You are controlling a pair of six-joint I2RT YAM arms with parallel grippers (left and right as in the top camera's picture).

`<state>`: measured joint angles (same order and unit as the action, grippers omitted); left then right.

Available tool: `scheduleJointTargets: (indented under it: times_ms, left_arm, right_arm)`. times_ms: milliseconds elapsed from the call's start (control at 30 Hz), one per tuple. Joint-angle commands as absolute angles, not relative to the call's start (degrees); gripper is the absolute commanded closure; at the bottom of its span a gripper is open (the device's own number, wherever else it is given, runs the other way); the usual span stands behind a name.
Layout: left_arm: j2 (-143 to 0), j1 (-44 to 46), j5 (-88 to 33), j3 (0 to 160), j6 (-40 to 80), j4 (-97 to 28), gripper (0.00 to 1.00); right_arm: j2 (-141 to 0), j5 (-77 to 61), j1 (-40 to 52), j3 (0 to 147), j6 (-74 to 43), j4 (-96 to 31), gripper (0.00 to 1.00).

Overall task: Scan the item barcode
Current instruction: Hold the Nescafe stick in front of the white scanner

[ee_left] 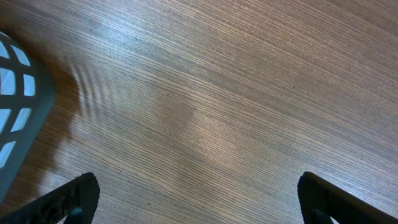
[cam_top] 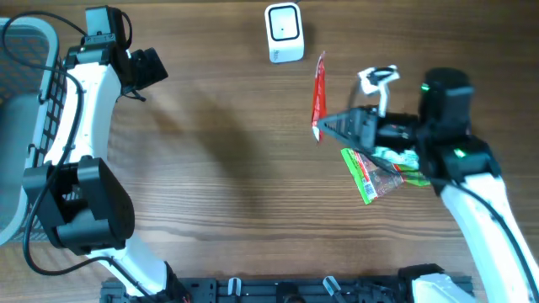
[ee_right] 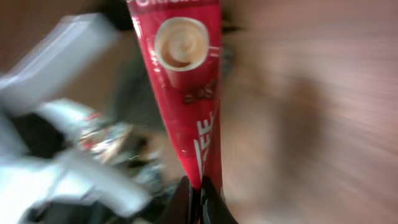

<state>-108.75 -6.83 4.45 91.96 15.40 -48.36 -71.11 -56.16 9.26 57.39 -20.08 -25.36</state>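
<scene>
1. Red coffee sachet point(cam_top: 319, 88) is pinched by one end between the closed right fingers point(ee_right: 214, 208), near the white scanner point(cam_top: 284, 32).
2. Left fingers point(ee_left: 71, 198) are spread wide and empty over the bench point(ee_left: 217, 93).

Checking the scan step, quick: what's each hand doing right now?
Left hand: open, empty.
Right hand: closed, holding the sachet.

Table point(cam_top: 236, 185) — matt wood grain, red sachet point(ee_right: 185, 93) — smooth and glossy, white plastic scanner point(cam_top: 284, 32), grey plastic basket point(ee_left: 25, 112)
</scene>
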Motion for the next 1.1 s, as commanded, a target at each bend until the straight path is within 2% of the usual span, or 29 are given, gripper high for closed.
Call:
scheduleJointTargets:
  times_ms: [0, 133, 300, 400, 467, 733, 1067]
  left_arm:
    - [-108.6, -6.9, 4.1, 91.9, 15.5, -48.2, 0.0]
    - [-108.6, -6.9, 4.1, 91.9, 15.5, -48.2, 0.0]
    - [-108.6, -6.9, 4.1, 91.9, 15.5, -48.2, 0.0]
    - [-108.6, -6.9, 4.1, 91.9, 15.5, -48.2, 0.0]
    - [-108.6, -6.9, 4.1, 91.9, 15.5, -48.2, 0.0]
    - [-108.6, -6.9, 4.1, 91.9, 15.5, -48.2, 0.0]
    - [-108.6, -6.9, 4.1, 91.9, 15.5, -48.2, 0.0]
  right_arm:
    - [-77.9, -35.2, 13.1, 58.8, -16.3, -26.6, 0.96]
    - [-84.6, -26.7, 14.4, 72.6, -14.3, -39.6, 0.96]
    - [-100.6, -18.7, 15.4, 109.0, -8.8, -68.1, 0.96]
    - [-111.4, -12.6, 17.9, 128.2, -8.8, -76.6, 0.96]
    - [-117.0, -10.0, 19.1, 134.1, -8.8, -75.0, 0.96]
    - [-132.9, -8.7, 19.3, 133.5, -7.9, -59.8, 0.96]
    - [-146.7, -8.7, 19.5, 133.4, -9.0, -51.0, 0.96]
